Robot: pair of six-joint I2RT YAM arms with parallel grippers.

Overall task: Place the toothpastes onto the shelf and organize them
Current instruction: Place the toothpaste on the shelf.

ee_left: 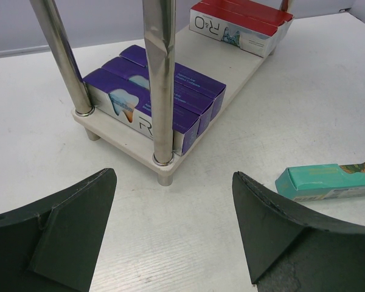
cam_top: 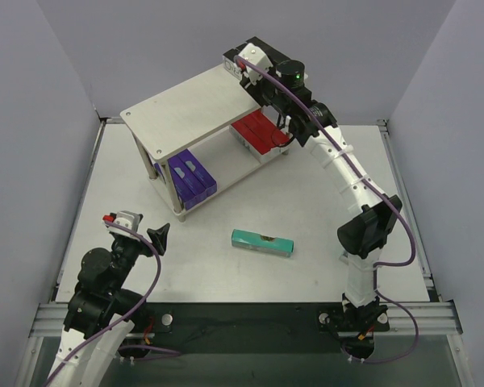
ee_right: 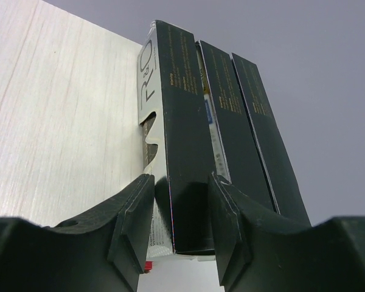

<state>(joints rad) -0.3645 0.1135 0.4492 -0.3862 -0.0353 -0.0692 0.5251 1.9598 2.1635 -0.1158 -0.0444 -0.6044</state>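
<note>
Right pincer: clamped on black toothpaste, shelf top, 1 o'clock corner.
Left pincer: apart, tabletop 8 o'clock.

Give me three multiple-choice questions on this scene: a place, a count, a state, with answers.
1. Where does the teal carton lie? A on the top board; B on the lower board; C on the table.
2. How many black cartons lie side by side in the right wrist view? A one; B three; C five.
3. How is the left tool? A open, empty; B shut on a purple carton; C shut on the teal carton.
Answers: C, it rests on bare table. B, three run parallel, the right tool gripping one. A, its fingers stand apart, nothing between.
</note>
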